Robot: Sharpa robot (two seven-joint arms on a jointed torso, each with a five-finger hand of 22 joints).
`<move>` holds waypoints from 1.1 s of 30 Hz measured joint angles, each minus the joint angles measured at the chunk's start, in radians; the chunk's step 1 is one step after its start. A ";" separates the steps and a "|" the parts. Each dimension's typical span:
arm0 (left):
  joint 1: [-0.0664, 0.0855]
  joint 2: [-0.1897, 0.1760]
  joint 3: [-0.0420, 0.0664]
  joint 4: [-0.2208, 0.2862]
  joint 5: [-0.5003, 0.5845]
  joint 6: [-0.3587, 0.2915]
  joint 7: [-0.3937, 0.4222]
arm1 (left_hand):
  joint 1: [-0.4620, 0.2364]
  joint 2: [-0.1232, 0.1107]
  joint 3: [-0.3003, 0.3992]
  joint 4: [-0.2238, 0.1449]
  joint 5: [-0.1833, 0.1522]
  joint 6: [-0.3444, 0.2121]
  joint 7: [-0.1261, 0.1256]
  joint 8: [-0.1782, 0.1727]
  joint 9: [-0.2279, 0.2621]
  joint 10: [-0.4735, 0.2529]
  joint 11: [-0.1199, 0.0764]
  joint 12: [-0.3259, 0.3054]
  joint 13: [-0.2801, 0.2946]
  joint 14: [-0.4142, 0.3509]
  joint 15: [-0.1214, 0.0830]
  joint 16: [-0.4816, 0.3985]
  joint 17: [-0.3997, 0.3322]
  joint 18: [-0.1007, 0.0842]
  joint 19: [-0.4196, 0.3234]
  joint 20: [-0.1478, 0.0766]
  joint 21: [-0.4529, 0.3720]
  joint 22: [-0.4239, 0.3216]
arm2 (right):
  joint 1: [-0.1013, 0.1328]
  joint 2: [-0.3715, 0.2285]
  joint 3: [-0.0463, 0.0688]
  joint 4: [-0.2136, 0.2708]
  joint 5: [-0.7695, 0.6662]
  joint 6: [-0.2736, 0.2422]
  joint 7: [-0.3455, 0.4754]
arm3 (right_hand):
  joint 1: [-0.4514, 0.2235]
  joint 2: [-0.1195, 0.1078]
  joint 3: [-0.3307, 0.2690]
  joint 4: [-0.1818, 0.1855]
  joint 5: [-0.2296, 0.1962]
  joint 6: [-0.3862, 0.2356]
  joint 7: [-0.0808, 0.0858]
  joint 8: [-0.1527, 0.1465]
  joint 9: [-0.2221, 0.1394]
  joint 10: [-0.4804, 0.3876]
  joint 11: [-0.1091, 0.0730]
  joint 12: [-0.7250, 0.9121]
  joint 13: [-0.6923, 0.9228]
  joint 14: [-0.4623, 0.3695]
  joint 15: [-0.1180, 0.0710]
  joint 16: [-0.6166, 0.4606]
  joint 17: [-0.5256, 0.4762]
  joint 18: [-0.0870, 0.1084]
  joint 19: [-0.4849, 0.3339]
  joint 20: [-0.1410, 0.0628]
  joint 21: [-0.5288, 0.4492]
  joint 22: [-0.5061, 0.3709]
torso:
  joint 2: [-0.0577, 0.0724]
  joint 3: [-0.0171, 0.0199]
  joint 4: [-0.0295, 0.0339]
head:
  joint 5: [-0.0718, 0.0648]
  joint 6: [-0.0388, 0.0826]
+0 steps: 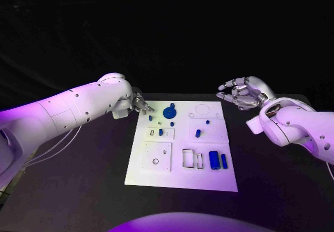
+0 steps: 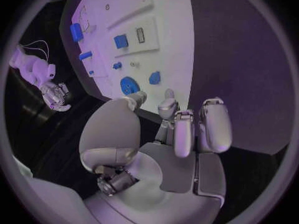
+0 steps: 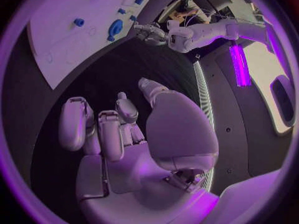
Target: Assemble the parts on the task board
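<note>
**Left hand sits closest to the blue parts at the board's far corner**

While both hands hold nothing, the left hand (image 1: 136,105) is the one placed for the coming move. Nearest the robot, on the task board (image 1: 181,179), two blue cylinders (image 1: 217,160) lie side by side at the right, their long axes running away from the robot; neither hand is near them. Farther up the board, small blue pieces (image 1: 198,132) sit around the middle. Farther still, the round blue disc (image 1: 169,113) lies near the far left corner, just beside the left hand's fingertips (image 1: 147,109), which point toward it across the board's edge. That hand's fingers are loosely curled and apart, touching no part, as the left wrist view confirms. The right hand (image 1: 242,93) hovers well apart, off the board's far right corner, fingers curled in and empty. The small blue piece left of the disc looks the likely next pick, by the left hand.
</note>
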 measured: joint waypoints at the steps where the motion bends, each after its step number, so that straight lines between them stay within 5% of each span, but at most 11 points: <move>1: 0.000 0.001 -0.001 0.000 0.001 0.004 0.000 | 0.000 0.000 0.000 0.000 0.000 0.000 0.000 0.000 0.000 0.000 0.000 0.000 0.000 0.000 0.000 0.000 0.000 0.000 0.000 0.000 0.000 0.000 | 0.000 0.000 0.000 0.000 0.000 0.000 0.000 | 0.000 0.000 0.000 0.000 0.000 0.000 0.000 0.000 0.000 0.000 0.000 0.000 0.000 0.000 0.000 0.000 0.000 0.000 0.000 0.000 0.000 0.000 | 0.000 0.0000 0.0000 | 0.000 0.000; 33: 0.000 0.015 -0.013 -0.008 0.018 0.050 0.014 | 0.057 0.022 -0.003 -0.003 0.000 0.018 -0.003 0.000 -0.016 0.000 0.000 0.000 0.000 0.000 0.000 0.000 0.000 0.000 0.000 0.000 0.000 0.004 | -0.002 0.003 0.000 -0.002 0.000 0.000 0.000 | -0.004 0.004 -0.003 0.003 0.000 0.000 0.000 0.004 -0.001 0.000 0.000 0.000 0.000 0.000 0.000 0.000 0.000 0.000 0.000 0.000 0.000 0.001 | 0.000 0.0005 -0.0004 | 0.002 -0.005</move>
